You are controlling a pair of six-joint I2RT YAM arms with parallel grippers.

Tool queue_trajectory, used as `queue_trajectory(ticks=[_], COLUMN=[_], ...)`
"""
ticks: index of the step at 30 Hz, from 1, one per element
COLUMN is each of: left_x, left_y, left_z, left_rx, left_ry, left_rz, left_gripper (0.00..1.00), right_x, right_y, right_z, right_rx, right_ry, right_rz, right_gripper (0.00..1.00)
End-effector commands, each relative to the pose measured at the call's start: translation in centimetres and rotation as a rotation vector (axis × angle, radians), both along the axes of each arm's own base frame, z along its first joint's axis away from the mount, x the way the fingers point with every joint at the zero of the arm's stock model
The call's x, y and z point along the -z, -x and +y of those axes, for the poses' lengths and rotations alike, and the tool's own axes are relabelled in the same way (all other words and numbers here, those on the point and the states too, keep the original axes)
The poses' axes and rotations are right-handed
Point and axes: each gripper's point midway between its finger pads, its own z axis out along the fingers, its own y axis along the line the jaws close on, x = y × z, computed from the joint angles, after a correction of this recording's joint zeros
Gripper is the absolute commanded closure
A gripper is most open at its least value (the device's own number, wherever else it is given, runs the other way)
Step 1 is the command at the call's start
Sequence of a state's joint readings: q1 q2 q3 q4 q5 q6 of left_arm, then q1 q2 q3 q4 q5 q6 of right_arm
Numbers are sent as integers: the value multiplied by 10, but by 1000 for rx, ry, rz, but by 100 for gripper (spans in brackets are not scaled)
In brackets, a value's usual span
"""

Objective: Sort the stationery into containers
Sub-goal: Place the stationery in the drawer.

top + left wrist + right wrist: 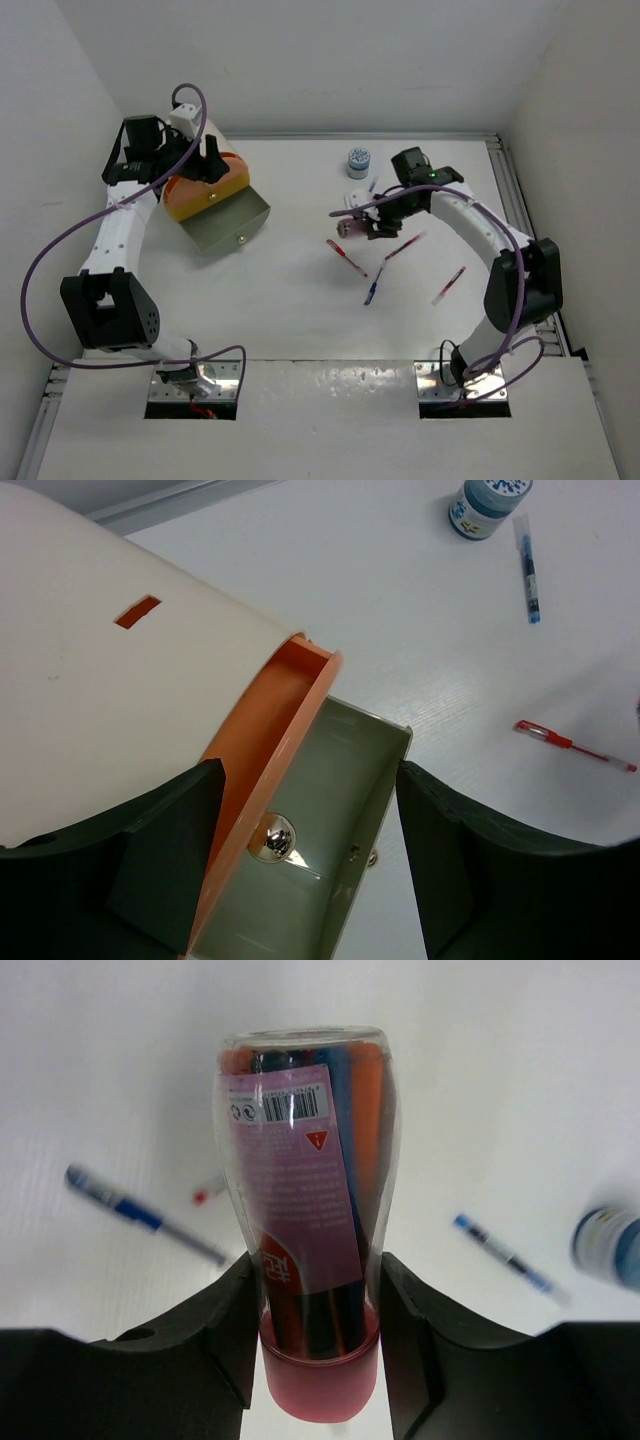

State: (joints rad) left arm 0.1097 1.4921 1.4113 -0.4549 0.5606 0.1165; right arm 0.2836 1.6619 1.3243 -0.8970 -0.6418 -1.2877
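Okay, right fingers (200,1340) are clamped on a clear tube of markers (305,1210), pink cap half hidden between them. A blue pen (140,1215) on the surface (100,1060) below is blurred. Left fingers (160,870) stand apart over the box with drawers, which we see cut off.

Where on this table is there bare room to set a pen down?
Free: the near strip, this side of the blue pen; the gap between the grey tray and the leftmost red pen. Crowded: around the right gripper and the tub.
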Motion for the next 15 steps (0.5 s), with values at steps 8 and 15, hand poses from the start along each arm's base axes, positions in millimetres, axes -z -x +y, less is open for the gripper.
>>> queue_trajectory(ticks=[8, 15], left_x=[-35, -58], left_y=[-12, -11], left_z=[11, 26], left_rx=[-127, -203], left_ry=[158, 292], left_rz=[-54, -110], left_gripper=[24, 25], right_x=[-70, -85], right_y=[-71, -79], right_z=[123, 207], right_rx=[162, 26], right_ry=[-190, -269], right_rz=[-291, -427], right_gripper=[100, 100])
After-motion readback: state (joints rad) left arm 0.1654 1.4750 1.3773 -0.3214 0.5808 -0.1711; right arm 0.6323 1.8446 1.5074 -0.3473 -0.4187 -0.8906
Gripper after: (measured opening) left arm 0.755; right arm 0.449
